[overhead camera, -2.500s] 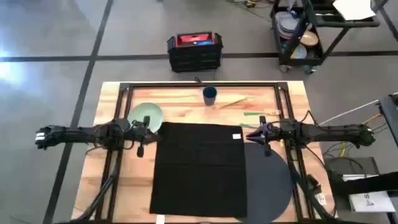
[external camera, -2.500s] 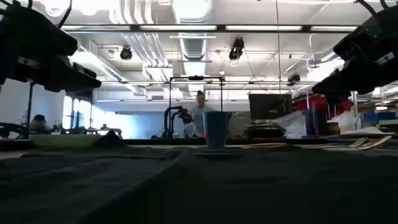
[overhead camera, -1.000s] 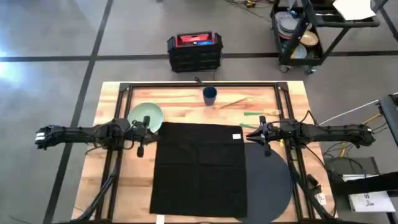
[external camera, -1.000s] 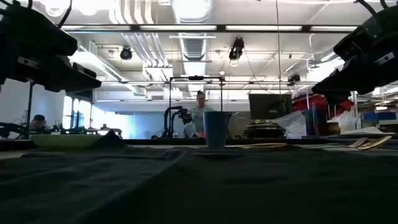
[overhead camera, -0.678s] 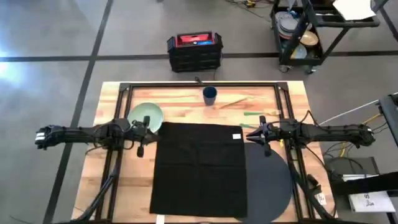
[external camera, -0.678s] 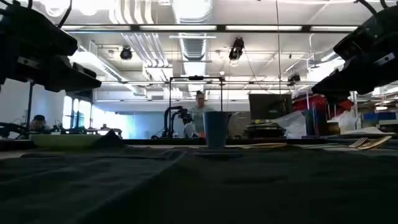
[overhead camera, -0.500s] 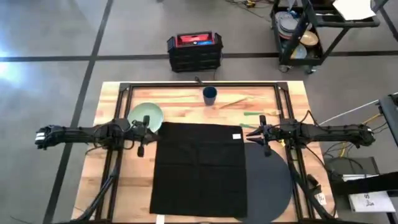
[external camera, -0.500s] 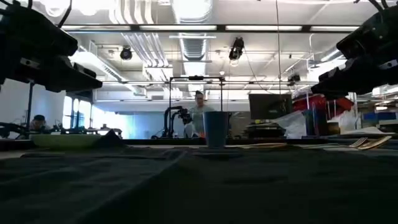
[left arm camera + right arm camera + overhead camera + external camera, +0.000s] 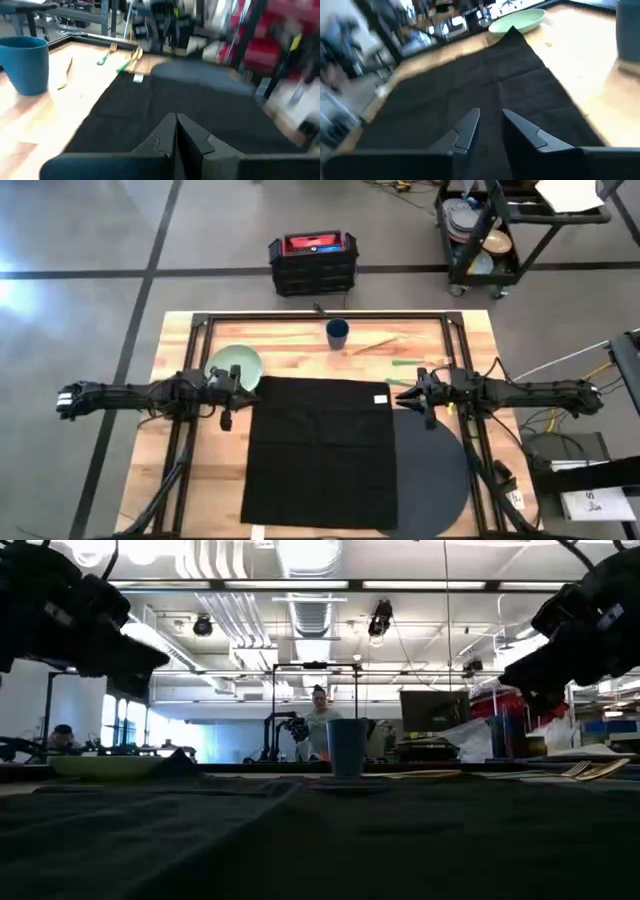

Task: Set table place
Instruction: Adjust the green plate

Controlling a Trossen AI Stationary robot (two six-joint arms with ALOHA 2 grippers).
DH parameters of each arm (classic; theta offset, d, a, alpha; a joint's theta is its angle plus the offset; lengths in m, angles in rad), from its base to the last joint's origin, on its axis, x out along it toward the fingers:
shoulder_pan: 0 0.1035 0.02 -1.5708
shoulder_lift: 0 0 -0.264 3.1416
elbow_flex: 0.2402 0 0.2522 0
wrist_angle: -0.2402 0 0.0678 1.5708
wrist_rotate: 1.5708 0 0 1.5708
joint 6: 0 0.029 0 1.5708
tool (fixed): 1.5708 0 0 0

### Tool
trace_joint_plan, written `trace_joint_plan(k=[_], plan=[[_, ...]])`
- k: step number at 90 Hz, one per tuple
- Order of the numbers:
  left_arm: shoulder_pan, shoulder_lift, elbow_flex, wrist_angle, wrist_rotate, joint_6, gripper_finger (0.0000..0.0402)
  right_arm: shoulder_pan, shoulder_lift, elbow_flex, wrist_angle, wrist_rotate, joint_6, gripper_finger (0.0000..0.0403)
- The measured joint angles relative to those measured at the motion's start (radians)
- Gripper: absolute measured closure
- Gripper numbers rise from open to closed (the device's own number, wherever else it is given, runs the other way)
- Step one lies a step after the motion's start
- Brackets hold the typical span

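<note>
A: Starting at the left, what is the left pincer (image 9: pixel 225 402) doing?

B: It is hovering just off the left edge of the black cloth napkin (image 9: pixel 320 450), fingers pressed together in the left wrist view and holding nothing. The pale green round plate (image 9: pixel 234 364) is lying just beyond it, its rim meeting the napkin's far left corner.

A: How is the napkin lying?

B: It is lying spread flat on the light wood plank table (image 9: pixel 178 345), long axis running from near edge to far edge. A small white label (image 9: pixel 380 399) is showing at its far right corner; I cannot read any writing on it.

A: And farther right?

B: The small dark blue cup (image 9: pixel 337 333) is standing upright beyond the napkin. The gold cutlery with green handles (image 9: pixel 385 345) is lying past the far right corner, pointing roughly sideways. The right pincer (image 9: pixel 410 397) is hanging just beside that corner, fingers slightly parted and empty. The large dark grey round placemat (image 9: pixel 435 475) is showing from under the napkin's right side.
</note>
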Motion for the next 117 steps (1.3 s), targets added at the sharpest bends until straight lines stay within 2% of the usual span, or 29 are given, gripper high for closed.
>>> trace_joint_plan(k=[9, 32, 71, 89, 107, 117], plan=[[0.0, 0.0, 0.0, 0.061, 0.0, -0.111, 0.04, 0.0, 0.0, 0.0, 0.003, 0.0, 0.11, 0.035], [0.0, 0.0, 0.0, 0.164, 0.0, -0.157, 0.04, 0.0, -0.001, 0.0, 0.004, 0.0, 0.222, 0.0359], [0.0, 0.0, 0.0, 0.15, 0.017, -0.198, 0.04, 0.0, 0.001, 0.0, 0.003, 0.001, 0.155, 0.0341], [-0.001, 0.0, 0.0, 0.016, 0.14, -0.246, 0.04, 0.0, -0.019, 0.0, 0.011, 0.003, 0.135, 0.0341], [0.0, -0.052, 0.0, -0.027, 0.109, -0.224, 0.0401, 0.0, -0.126, 0.0, 0.027, 0.151, 0.007, 0.0363], [0.003, -0.106, 0.0, -0.036, 0.105, -0.273, 0.0401, 0.0, -0.186, 0.0, 0.068, 0.167, 0.009, 0.0375]])
